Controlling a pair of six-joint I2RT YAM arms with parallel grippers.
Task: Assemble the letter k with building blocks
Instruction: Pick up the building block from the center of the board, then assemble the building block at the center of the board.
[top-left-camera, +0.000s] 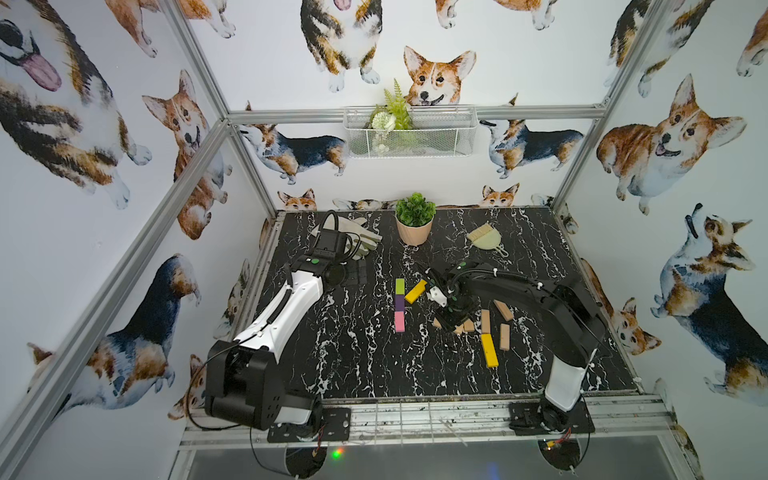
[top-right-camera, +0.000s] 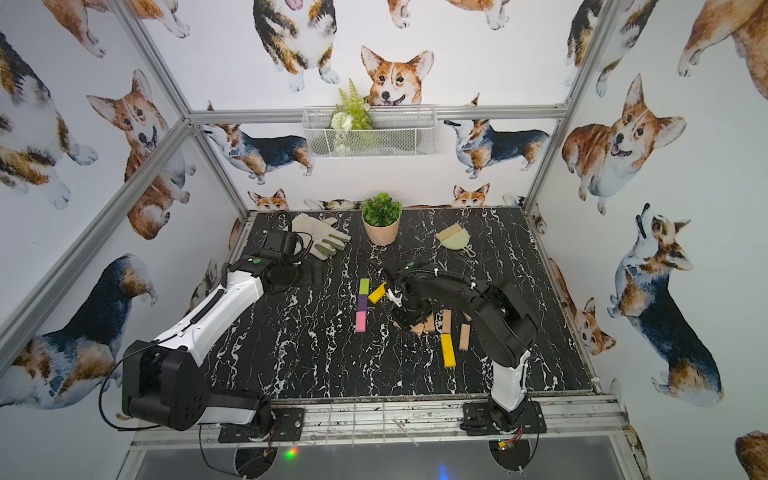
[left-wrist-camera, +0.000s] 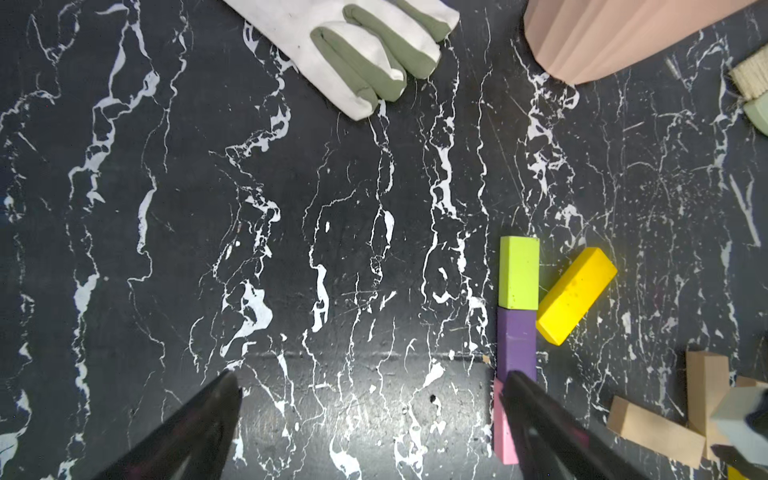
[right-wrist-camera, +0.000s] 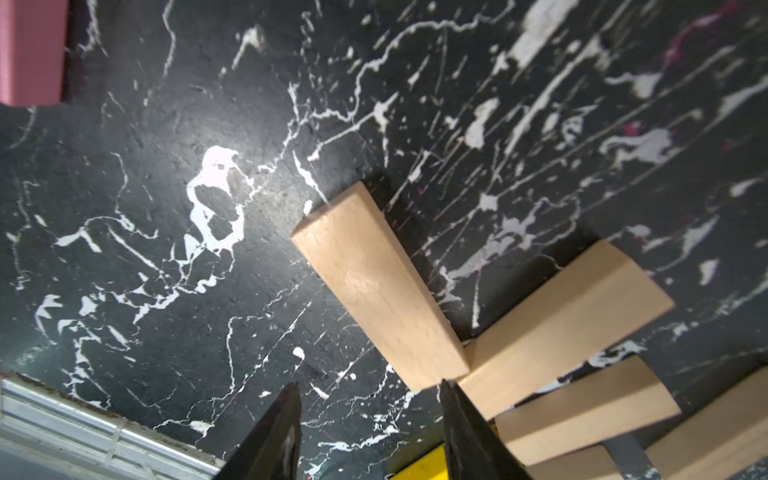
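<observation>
The left hand is spread wide and holds nothing, with bare counter between its fingers. One finger overlaps the pink block in the wrist view (whether they touch, I cannot tell). The right hand is partly open, low over the tan blocks, and grasps none. One fingertip sits just beside the end of the nearest. The green block, purple block and pink block lie end to end in a line. A yellow block slants off beside the green-purple joint. A second yellow block lies beside the tan ones.
</observation>
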